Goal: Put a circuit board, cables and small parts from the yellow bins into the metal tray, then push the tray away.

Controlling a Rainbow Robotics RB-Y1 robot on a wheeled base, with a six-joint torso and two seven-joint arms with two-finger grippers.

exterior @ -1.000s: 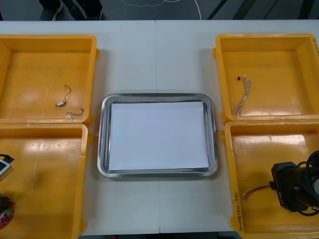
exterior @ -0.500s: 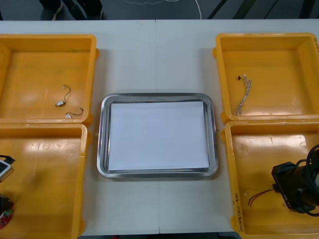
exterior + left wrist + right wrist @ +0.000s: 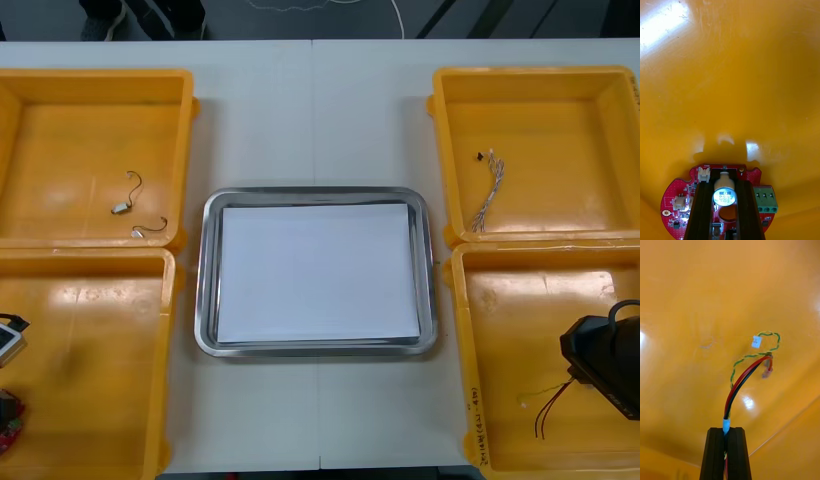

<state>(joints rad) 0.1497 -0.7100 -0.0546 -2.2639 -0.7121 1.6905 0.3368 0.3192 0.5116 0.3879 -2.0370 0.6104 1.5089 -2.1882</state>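
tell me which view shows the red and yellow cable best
Right wrist view: the red and yellow cable is close up, pinched in the right claw. Front view gives thin strands; left wrist view faces the circuit board.

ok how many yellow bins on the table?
4. Far left bin, near left bin with the left gripper holding a circuit board, far right bin, near right bin with the right gripper holding a cable. None seems hidden.

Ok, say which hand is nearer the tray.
Right. The right hand is in the near right bin by the tray; the left hand, at the near left bin's outer edge.
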